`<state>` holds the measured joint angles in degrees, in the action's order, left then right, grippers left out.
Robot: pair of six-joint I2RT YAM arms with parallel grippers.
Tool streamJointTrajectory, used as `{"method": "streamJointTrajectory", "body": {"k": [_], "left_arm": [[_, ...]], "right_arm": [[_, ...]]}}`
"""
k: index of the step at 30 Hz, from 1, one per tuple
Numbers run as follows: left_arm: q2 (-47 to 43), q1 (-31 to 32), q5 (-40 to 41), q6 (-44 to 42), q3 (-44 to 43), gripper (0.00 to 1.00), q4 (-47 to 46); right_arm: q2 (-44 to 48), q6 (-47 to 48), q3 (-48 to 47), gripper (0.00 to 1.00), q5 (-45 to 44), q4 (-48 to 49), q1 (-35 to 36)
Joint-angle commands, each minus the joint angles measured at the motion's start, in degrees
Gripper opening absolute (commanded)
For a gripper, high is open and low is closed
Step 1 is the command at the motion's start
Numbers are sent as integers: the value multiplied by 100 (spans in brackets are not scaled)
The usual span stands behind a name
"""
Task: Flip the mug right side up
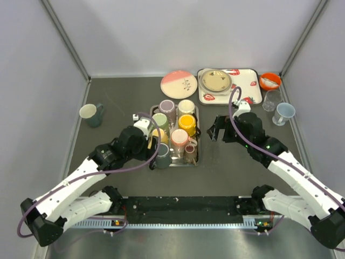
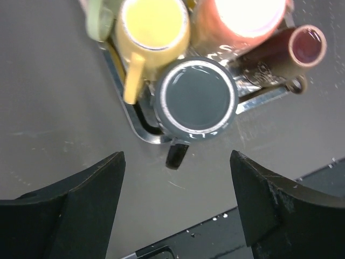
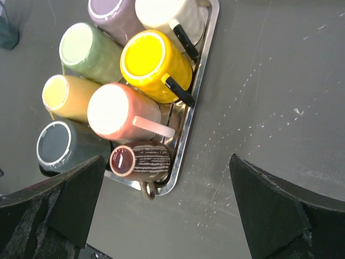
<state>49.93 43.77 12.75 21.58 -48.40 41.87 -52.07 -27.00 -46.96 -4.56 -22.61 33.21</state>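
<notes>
Left hand: (image 2: 175, 208) fingers spread, holding nothing, hovering just below the grey mug in the left wrist view; in the top view it sits over the lower left corner of the tray.
Right hand: (image 1: 216, 129) also spread and empty, right of the tray, apart from every mug.
Grey mug: (image 2: 195, 97) upside down, flat base facing up, at the tray's near corner; handle pointing toward the bottom of the wrist frame, out over the tray rim.
Tray: (image 3: 197, 91) metal, centre of the counter (image 1: 226, 162), packed with inverted mugs.
Neighbours: pale yellow mug (image 2: 152, 32) touching or nearly touching the grey one at its upper left; pink mug (image 2: 245, 21) just beside it at upper right; brown mug (image 3: 141, 161) standing on end close by.
Upright mug: teal mug (image 1: 91, 114) at far left of the top view, opening up (probably already done).
Step (judgement): lining up a grasp on the grey mug, nothing lifted yet.
Risk 1: tight packing, so a finger going down could hit the pale yellow or pink mug and shove them.
Risk 2: glazed round wall, so the mug may slip or rotate when tipped over.
Risk 3: handle or mug catching the tray rim on the lift, dragging the tray.
Risk 4: brown mug could tip if bumped.
</notes>
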Motion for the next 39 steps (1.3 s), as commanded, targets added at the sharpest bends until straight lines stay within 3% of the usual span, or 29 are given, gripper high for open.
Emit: {"method": "streamJointTrajectory", "body": {"k": [1,9,20,39], "left_arm": [[314,-386,-1608,-523,-116,82,-117],[1150,-702,-2425,-1024,-529,73,313],[1827,-853,-2462,-1033,-539,59,287],[2539,-1063,-2541,-1016,-556,54,164]], "right_arm": [[-66,55,-323,99,306,-50,1],[-4,20,-261,99,394,-50,1],[-84,-33,-191,99,429,-42,1],[-84,-86,3,99,438,-6,1]]}}
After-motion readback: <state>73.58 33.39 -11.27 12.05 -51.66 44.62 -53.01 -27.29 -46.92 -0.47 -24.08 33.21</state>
